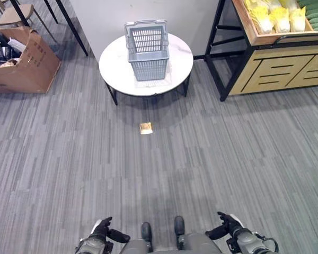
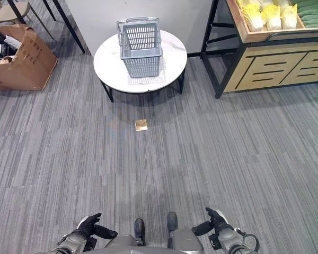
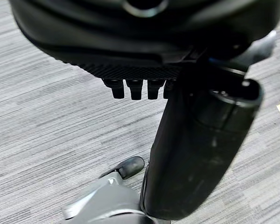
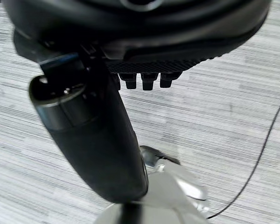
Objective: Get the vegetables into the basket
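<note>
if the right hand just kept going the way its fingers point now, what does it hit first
Probably the carpet floor. In the right wrist view the right hand points its relaxed, empty fingers down at bare carpet, with nothing between. The basket and the vegetables lie far ahead, off that line. Depth is hard to judge.

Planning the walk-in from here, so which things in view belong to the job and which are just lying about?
For the job:
- grey basket on the round white table
- yellow and green vegetables in the wooden stand
- left hand and right hand, both empty

Lying about:
- cardboard box
- small gold plate in the floor
- chair
</note>
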### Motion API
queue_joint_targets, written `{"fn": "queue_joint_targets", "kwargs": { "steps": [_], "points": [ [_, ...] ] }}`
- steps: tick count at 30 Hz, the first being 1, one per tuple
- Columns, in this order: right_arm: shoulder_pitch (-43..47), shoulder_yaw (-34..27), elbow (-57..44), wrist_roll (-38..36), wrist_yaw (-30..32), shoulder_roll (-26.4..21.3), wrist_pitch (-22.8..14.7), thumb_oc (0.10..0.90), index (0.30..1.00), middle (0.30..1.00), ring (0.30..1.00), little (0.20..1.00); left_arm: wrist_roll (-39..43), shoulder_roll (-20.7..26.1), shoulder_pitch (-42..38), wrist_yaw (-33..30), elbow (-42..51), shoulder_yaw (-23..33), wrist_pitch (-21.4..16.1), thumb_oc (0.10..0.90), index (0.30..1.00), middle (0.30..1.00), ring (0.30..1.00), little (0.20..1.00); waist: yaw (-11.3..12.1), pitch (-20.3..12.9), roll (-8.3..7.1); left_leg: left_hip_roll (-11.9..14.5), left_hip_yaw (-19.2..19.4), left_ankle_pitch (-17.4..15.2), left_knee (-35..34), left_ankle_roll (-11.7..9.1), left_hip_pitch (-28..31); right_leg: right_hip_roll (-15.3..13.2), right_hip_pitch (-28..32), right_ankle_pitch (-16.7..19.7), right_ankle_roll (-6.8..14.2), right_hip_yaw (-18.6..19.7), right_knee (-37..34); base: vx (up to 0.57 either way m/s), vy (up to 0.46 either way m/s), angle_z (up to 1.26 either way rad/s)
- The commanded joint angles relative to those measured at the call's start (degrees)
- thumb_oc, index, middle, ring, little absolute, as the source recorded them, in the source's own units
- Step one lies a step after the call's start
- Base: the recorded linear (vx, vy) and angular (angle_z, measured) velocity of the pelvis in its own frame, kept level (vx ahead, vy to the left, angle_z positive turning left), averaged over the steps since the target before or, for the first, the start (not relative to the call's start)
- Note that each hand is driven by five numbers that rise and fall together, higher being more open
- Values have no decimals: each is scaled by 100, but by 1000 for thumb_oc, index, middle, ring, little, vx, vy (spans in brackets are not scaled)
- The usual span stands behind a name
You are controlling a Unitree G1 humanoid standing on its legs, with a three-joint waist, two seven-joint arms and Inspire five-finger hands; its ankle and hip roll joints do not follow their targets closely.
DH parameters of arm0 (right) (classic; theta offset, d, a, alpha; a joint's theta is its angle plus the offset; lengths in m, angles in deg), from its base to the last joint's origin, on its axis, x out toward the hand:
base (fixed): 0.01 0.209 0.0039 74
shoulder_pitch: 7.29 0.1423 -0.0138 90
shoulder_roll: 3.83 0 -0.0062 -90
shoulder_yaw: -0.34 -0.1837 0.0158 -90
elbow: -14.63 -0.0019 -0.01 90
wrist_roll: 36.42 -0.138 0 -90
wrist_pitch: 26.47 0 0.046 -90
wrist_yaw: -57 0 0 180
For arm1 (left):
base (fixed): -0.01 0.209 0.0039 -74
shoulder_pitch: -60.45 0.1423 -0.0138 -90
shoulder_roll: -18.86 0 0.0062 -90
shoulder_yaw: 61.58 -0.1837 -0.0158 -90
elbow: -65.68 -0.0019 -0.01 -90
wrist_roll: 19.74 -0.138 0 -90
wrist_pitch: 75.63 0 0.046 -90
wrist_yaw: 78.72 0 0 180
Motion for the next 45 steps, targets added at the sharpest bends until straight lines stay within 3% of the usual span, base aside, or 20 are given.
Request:
{"fn": "queue_joint_targets", "kwargs": {
  "steps": [1, 3, 5, 6, 9, 10, 11, 14, 18, 19, 24, 25, 28, 29, 31, 32, 33, 39, 42, 45],
  "points": [
    [-71, 91, 59, -87, 71, -267, -14, 900, 1000, 1000, 1000, 1000, -64, 111, -50, -68, -82, -103, 0, 900, 1000, 1000, 1000, 1000, -59, 3, -29, 756, -315, 487, 525, -455, 110, -190, -14, -135, 429, 230, 607, 102, -91, 16],
    [-52, 85, 87, -80, 99, -333, -25, 900, 1000, 1000, 1000, 1000, 134, 127, -112, -99, -21, -63, -31, 900, 1000, 1000, 1000, 1000, 65, 130, -87, 457, -766, 678, 1044, -392, -366, -229, 146, -154, 388, 278, 587, 107, -62, 8],
    [-69, 82, 84, -54, 110, -365, -10, 900, 1000, 1000, 1000, 1000, 215, 113, -133, -93, 20, -58, -59, 900, 1000, 1000, 1000, 1000, 104, 141, -122, 320, -884, 583, 792, -301, -867, -333, 312, -203, 435, 305, 519, 147, 27, 4],
    [-90, 85, 65, -42, 107, -372, -11, 900, 1000, 1000, 1000, 1000, 214, 106, -121, -87, 31, -73, -71, 900, 1000, 1000, 1000, 1000, 119, 140, -159, 303, -879, 510, 691, -269, -955, -391, 398, -236, 464, 325, 489, 192, 71, 0],
    [-127, 87, 77, -23, 110, -379, -11, 900, 1000, 1000, 1000, 1000, 205, 55, -59, -103, 35, -109, -95, 900, 1000, 1000, 1000, 1000, 154, 86, -116, 407, -843, 773, 372, -301, -1210, -425, 524, -294, 490, 394, 437, 207, 120, -8],
    [-148, 68, 28, -30, 104, -398, -37, 900, 1000, 1000, 1000, 1000, 202, 24, 15, -98, 62, -105, -129, 900, 1000, 1000, 1000, 1000, 234, 57, -39, 494, -766, 1140, -149, -391, -1365, -406, 745, -381, 528, 528, 382, 373, 238, -33],
    [-156, 60, 38, 0, 77, -383, -44, 900, 1000, 1000, 1000, 1000, 200, 14, 48, -61, 56, -93, -141, 900, 1000, 1000, 1000, 1000, 280, -10, 2, 545, -652, 1267, -400, -447, -1314, -401, 905, -443, 564, 681, 360, 486, 327, -38],
    [-282, 16, 129, 93, -4, -245, -9, 900, 1000, 1000, 1000, 1000, 82, -14, 203, -15, -88, -47, -110, 900, 1000, 1000, 1000, 1000, 262, -290, -98, 543, -382, 1123, -480, -358, -1018, -654, 1117, -494, 760, 998, 325, 345, 343, -95],
    [-321, 42, 133, 164, -64, -90, 37, 900, 1000, 1000, 1000, 1000, -16, 89, 146, 11, -76, -87, -110, 900, 1000, 1000, 1000, 1000, 195, -406, -366, 353, 37, 778, -328, -100, -839, -1107, 946, 150, 1105, 1269, 341, 174, 312, -81],
    [-321, 42, 133, 164, -64, -89, 38, 900, 1000, 1000, 1000, 1000, -16, 91, 146, 12, -76, -87, -110, 900, 1000, 1000, 1000, 1000, 202, -407, -371, 352, 46, 773, -324, -99, -838, -1111, 945, 151, 1107, 1277, 338, 40, 142, -26],
    [-221, 91, 40, 153, -60, 19, 37, 900, 1000, 1000, 1000, 1000, -39, 247, 96, -1, -22, -55, -116, 900, 1000, 1000, 1000, 1000, 219, -390, -564, 119, 299, 448, -253, 122, -754, -1321, 567, 1180, 1333, 1508, 636, 59, 252, -14],
    [-185, 111, -40, 119, -46, 35, 30, 900, 1000, 1000, 1000, 1000, -5, 310, 72, 3, 8, -30, -113, 900, 1000, 1000, 1000, 1000, 239, -323, -580, 7, 322, 348, -286, 226, -630, -1344, 406, 1644, 1366, 1446, 976, 76, 293, -39],
    [-148, 106, -67, 66, -52, 32, 38, 900, 1000, 1000, 1000, 1000, -22, 350, 55, 42, 21, -26, -103, 900, 1000, 1000, 1000, 1000, 255, -238, -487, -98, 335, 121, -330, 357, -277, -1318, 98, 1716, 1227, 1096, 1533, 135, 313, -20],
    [-130, 125, -89, 66, -54, 30, 33, 900, 1000, 1000, 1000, 1000, -2, 363, 59, 55, 21, -10, -102, 900, 1000, 1000, 1000, 1000, 260, -217, -492, -111, 362, 76, -368, 365, -173, -1305, -43, 1661, 1189, 923, 1502, 152, 173, -11],
    [-89, 182, -127, 46, -56, 41, 18, 900, 1000, 1000, 1000, 1000, 19, 365, 11, 55, 13, -21, -98, 900, 1000, 1000, 1000, 1000, 205, -104, -445, -104, 325, -21, -376, 373, 14, -1056, -419, 1202, 1131, 661, 1322, 161, 103, -12],
    [-89, 182, -127, 46, -56, 39, 18, 900, 1000, 1000, 1000, 1000, 20, 363, 10, 55, 12, -20, -99, 900, 1000, 1000, 1000, 1000, 194, -91, -443, -104, 314, -29, -375, 371, 29, -1057, -404, 1184, 1129, 648, 1336, 268, 69, 20],
    [-45, 248, -186, 7, -46, 64, -14, 900, 1000, 1000, 1000, 1000, -14, 325, -24, 63, -19, -67, -91, 900, 1000, 1000, 1000, 1000, 80, 46, -424, -167, 170, -224, -331, 374, 290, -857, -741, 900, 1131, 402, 808, 261, 41, 21],
    [-142, 216, -214, 10, -77, 27, 4, 900, 1000, 1000, 1000, 1000, -82, 206, 48, 126, -102, -38, -88, 900, 1000, 1000, 1000, 1000, -189, 64, -337, -325, -314, -623, -356, 304, 1025, -696, -1091, 1261, 1179, 391, 230, 353, -50, 62],
    [-177, 249, -236, 33, -115, -27, 8, 900, 1000, 1000, 1000, 1000, -71, 136, 101, 132, -139, -5, -60, 900, 1000, 1000, 1000, 1000, -173, -76, -236, -184, -451, -723, -235, 186, 1219, -657, -994, 1176, 1053, 204, 287, 236, -175, 56],
    [-138, 296, -289, 38, -134, -99, -17, 900, 1000, 1000, 1000, 1000, -2, 100, 101, 136, -127, 14, -47, 900, 1000, 1000, 1000, 1000, -169, -143, -114, 76, -540, -530, -51, -5, 1214, -495, -972, 927, 891, 33, 487, 187, -205, 4]
  ]
}}
